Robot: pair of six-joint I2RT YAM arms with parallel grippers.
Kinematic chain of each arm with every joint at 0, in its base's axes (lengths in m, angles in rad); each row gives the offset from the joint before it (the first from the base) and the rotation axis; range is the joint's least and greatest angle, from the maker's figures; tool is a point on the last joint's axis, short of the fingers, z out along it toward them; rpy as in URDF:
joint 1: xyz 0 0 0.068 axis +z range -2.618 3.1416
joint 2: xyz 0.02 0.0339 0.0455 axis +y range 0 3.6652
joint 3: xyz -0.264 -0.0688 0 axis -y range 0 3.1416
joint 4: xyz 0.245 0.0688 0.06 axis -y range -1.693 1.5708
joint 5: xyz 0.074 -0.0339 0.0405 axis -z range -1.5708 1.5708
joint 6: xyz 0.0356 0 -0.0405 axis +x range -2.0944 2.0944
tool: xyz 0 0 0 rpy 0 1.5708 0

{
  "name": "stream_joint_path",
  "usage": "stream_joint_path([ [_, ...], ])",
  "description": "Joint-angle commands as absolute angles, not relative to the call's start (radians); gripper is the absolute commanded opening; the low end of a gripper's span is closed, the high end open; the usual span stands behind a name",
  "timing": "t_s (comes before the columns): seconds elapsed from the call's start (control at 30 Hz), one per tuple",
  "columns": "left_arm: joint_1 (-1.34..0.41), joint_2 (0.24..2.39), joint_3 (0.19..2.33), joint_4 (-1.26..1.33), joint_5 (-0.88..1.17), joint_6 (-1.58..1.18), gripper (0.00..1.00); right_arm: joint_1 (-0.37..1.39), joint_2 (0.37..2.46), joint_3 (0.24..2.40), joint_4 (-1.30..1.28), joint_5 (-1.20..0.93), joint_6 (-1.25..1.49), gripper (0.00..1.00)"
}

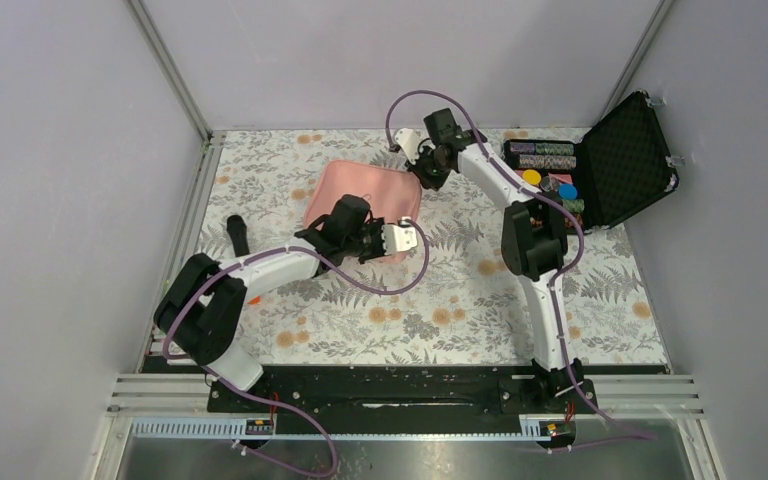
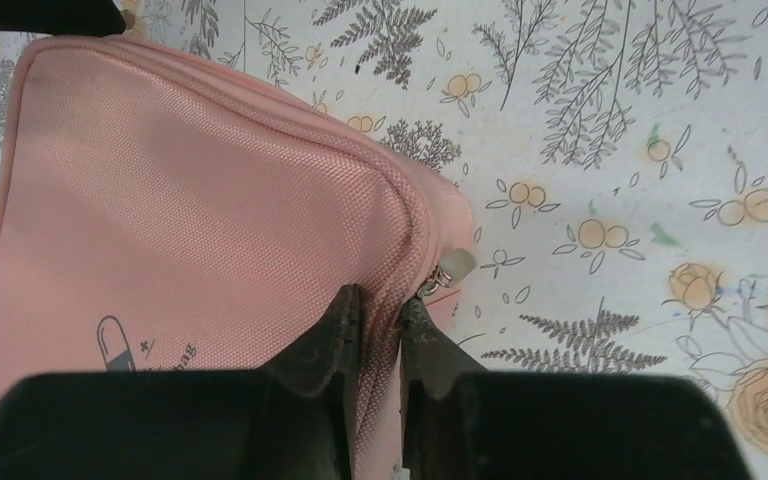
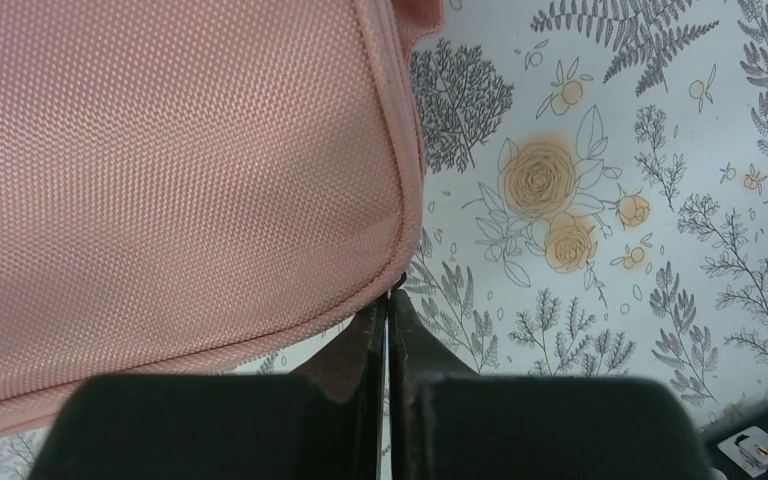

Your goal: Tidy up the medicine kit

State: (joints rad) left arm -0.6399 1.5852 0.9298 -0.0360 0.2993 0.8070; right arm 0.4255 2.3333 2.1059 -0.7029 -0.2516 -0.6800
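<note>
Two arms at a closed pink pouch, seen from above and from both wrists.

- **Left pincer** (image 2: 382, 302): narrow, its two fingers (image 2: 332, 335) nipping the seamed edge at the pouch's near right corner, just beside the pale zip pull (image 2: 457, 263).
- **Pink pouch** (image 2: 180, 200): lies flat with its lid down on the flower-printed surface (image 2: 610, 150), left of centre and toward the far side. A small dark logo (image 2: 140, 348) shows on top.
- **Dark object** (image 1: 237, 235): lies on the surface to the left, apart from the pouch.
- **Right pincer** (image 3: 388, 300): fingers pressed together, tips touching the pouch's far right edge. Whether they pinch anything thin cannot be told.
- **Black case** (image 1: 625, 160): stands open at the far right, with coloured chips (image 1: 540, 155) inside.
</note>
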Motion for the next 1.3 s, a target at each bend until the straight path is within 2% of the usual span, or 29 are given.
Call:
stream_joint_path([
  [0.0, -0.627, 1.596, 0.915, 0.123, 0.2, 0.639, 0.0, 0.466, 2.244, 2.035, -1.012, -0.399, -0.736, 0.0],
  [0.27, -0.627, 1.622, 0.935, 0.163, 0.127, 0.575, 0.0, 0.469, 2.191, 1.953, -1.059, -0.587, -0.646, 0.0],
  [0.5, -0.627, 1.603, 0.912, 0.21, 0.05, 0.582, 0.0, 0.469, 2.093, 1.824, -1.069, -0.507, -0.695, 0.0],
  [0.8, -0.628, 1.63, 0.93, 0.257, 0.005, 0.519, 0.0, 0.493, 2.019, 1.682, -1.068, -0.658, -0.615, 0.0],
  [1.07, -0.629, 1.649, 0.93, 0.321, -0.071, 0.514, 0.0, 0.561, 1.919, 1.465, -0.929, -0.617, -0.636, 0.0],
  [1.27, -0.628, 1.621, 0.895, 0.323, 0.008, 0.553, 0.0, 0.544, 1.916, 1.523, -0.932, -0.667, -0.596, 0.0],
])
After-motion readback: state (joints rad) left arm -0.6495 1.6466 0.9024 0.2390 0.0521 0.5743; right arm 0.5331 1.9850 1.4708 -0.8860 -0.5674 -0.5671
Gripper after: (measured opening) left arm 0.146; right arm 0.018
